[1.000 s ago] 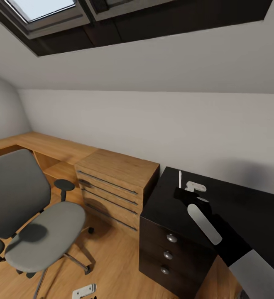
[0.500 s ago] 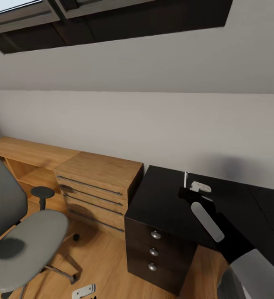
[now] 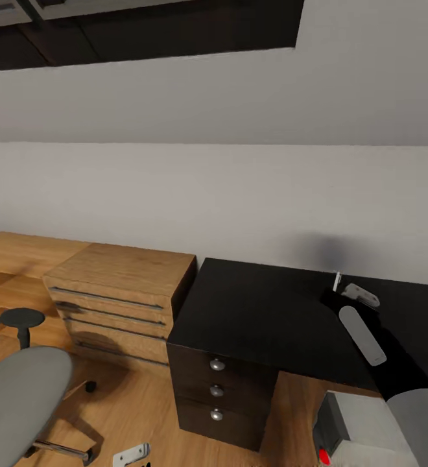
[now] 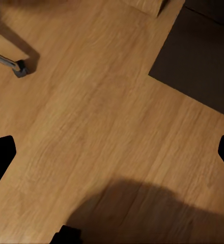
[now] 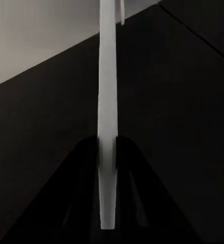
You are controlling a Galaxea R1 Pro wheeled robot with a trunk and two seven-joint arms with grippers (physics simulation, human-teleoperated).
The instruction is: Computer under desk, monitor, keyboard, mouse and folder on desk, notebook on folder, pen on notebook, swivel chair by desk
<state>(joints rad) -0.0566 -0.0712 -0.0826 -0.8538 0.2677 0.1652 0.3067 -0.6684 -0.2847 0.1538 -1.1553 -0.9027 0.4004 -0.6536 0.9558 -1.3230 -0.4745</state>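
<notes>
Nearest, at about 5 o'clock in the head view, the right gripper [image 3: 341,288] is held above the black desk [image 3: 259,308] with the pen [image 3: 336,281] pinched upright between its fingers. In the right wrist view the pen [image 5: 107,127] is seen clamped low on its shaft by both pads. The left gripper [image 4: 112,152] is spread open over the plank floor. At 8 o'clock, the swivel chair [image 3: 16,405] stands well apart from the desk. The pen is judged light, stiff and smooth — liable to pivot; a mid-shaft grip is advised.
</notes>
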